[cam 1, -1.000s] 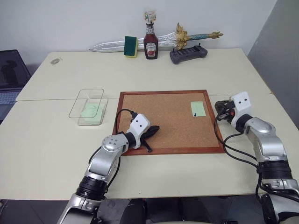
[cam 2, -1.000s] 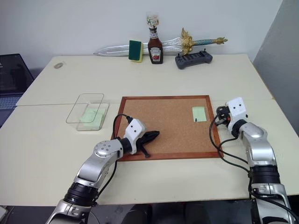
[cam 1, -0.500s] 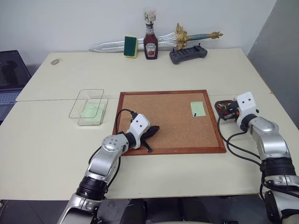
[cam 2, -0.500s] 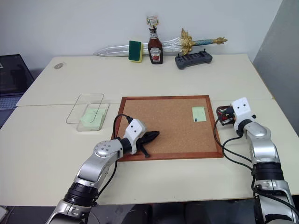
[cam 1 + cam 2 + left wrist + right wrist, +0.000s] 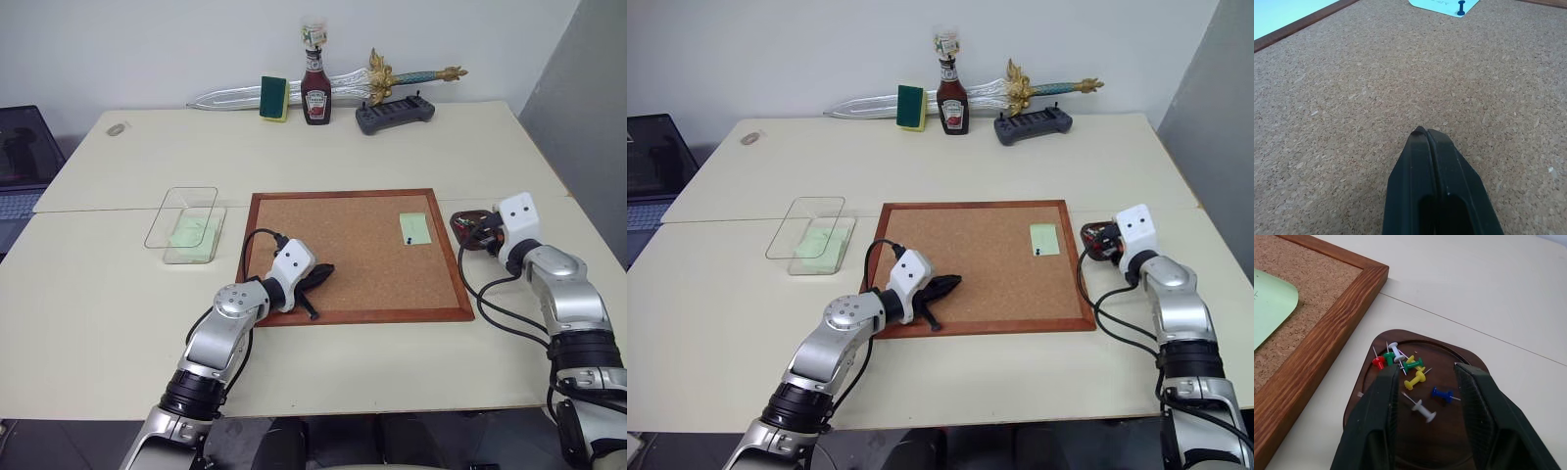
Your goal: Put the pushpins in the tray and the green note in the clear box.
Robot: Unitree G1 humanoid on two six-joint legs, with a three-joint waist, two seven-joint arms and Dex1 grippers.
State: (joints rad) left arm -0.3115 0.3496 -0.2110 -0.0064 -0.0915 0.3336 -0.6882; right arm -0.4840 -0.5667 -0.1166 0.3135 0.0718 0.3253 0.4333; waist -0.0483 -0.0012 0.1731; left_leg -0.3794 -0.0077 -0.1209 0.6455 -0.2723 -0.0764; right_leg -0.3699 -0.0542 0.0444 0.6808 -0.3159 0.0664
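Right gripper [image 5: 1425, 382]: we hold it open above the tray [image 5: 1449, 440], reaching for a pushpin there.
Left gripper [image 5: 1425, 139]: we rest it closed on the corkboard [image 5: 1352, 98], idle.

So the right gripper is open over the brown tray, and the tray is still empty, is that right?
Not quite. The right gripper is open over the tray, but the tray is not empty: the right wrist view shows several pushpins lying in it, red, white, green, yellow and blue.

Even, bright overhead light is falling across the counter [image 5: 323, 147], casting only faint, soft shadows. Nothing is glaring. In the wrist views the near gripper fingers [image 5: 1371, 431] are blurring slightly.
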